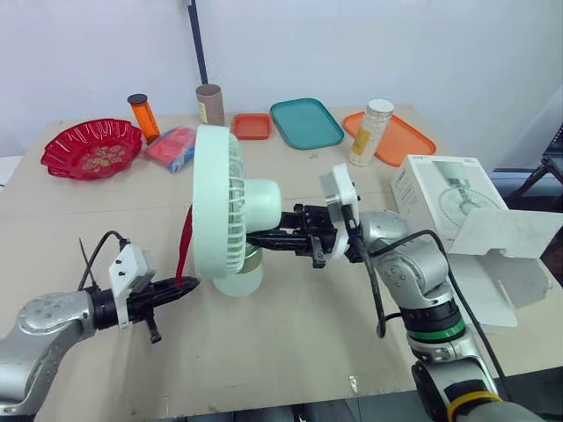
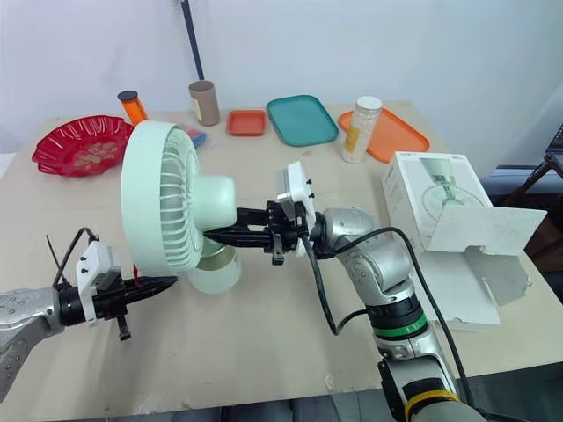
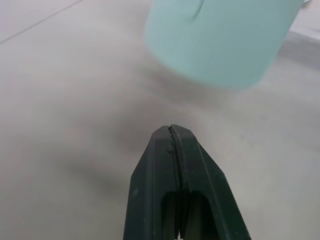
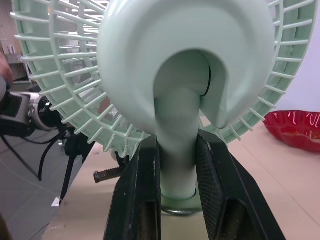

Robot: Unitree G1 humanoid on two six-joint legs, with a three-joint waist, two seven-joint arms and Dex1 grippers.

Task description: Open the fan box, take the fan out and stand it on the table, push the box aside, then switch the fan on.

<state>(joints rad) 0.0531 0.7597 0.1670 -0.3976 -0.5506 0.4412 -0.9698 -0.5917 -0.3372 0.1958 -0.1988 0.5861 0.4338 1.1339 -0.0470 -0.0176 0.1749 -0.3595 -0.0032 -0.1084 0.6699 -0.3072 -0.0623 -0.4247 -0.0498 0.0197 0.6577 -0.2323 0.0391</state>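
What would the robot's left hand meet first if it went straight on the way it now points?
Most likely the fan's round base, just ahead of the left hand; it sits slightly off that line, so perhaps only a graze.

Silver-grey arms (image 1: 413, 264) bear black left hand (image 1: 186, 285) and right hand (image 1: 264, 239), white wrist housings (image 1: 130, 266), black cables (image 1: 376, 294), one green ring (image 1: 435, 332).

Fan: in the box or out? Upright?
Out and upright. The fan is held with its base off the table, the right gripper shut on its neck; the box sits open, apart from it.
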